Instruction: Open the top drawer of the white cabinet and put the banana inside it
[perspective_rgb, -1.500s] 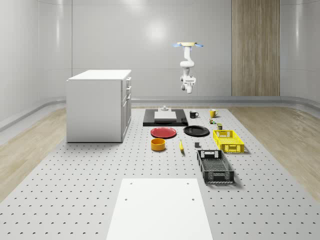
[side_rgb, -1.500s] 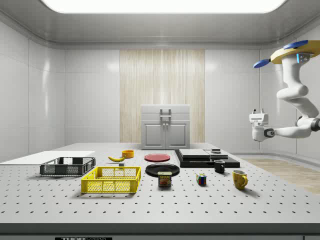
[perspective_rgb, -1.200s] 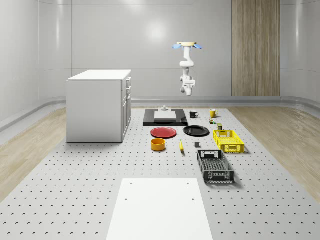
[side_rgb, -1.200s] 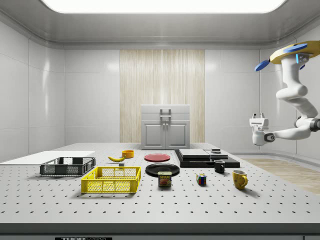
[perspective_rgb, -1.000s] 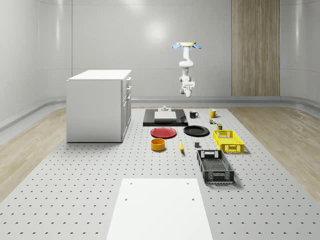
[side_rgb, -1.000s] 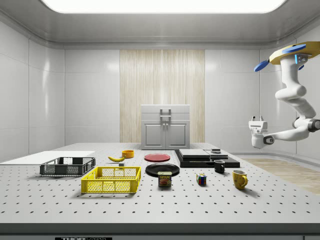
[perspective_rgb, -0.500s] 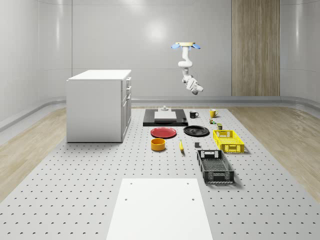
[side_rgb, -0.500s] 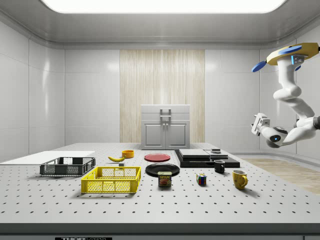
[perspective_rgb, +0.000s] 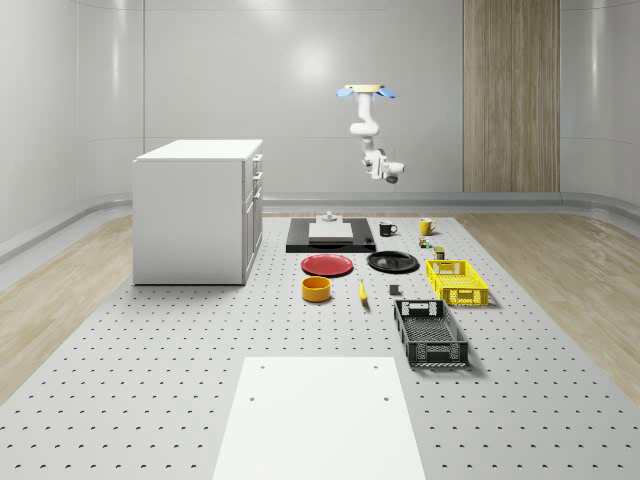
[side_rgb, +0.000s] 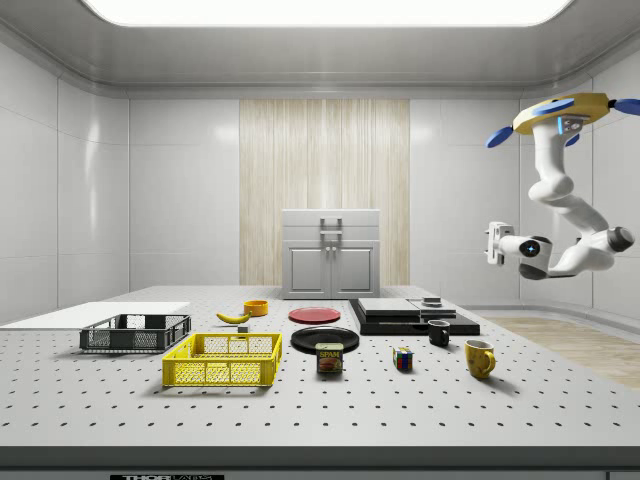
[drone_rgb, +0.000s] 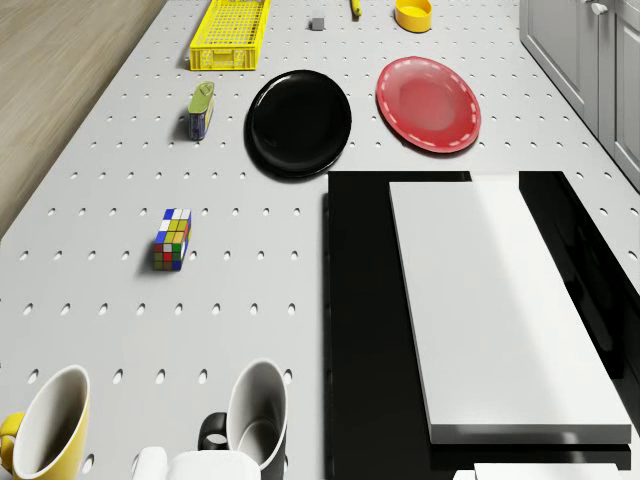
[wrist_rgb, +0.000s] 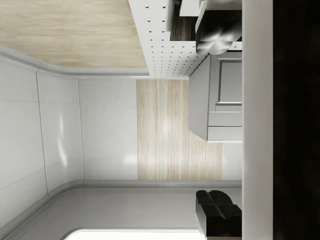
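The white cabinet (perspective_rgb: 195, 210) stands at the table's left in the whole-scene view, with its drawer fronts (side_rgb: 331, 233) shut. The banana (perspective_rgb: 362, 291) lies on the table beside an orange bowl (perspective_rgb: 316, 288); it also lies left of the bowl (side_rgb: 233, 318) in the side view. The drone (perspective_rgb: 364, 91) hovers high above the table's far end, over the two mugs (drone_rgb: 255, 420). Its arm hangs down, and the gripper (side_rgb: 493, 243) is held level, pointing at the cabinet (wrist_rgb: 220, 100) from far off. In the wrist view the fingers (wrist_rgb: 217, 210) stand apart, open, holding nothing.
A black slab (perspective_rgb: 330, 240) carrying a white block lies below the drone. A red plate (perspective_rgb: 328, 264), a black plate (perspective_rgb: 392, 262), a yellow basket (perspective_rgb: 457, 281) and a black basket (perspective_rgb: 430, 332) lie around the banana. A cube (drone_rgb: 172, 239) and a can (drone_rgb: 201, 109) sit near the mugs.
The drone has drifted toward the cabinet side at about the same height. The arm has swung the gripper from pointing upward to level, facing the cabinet.
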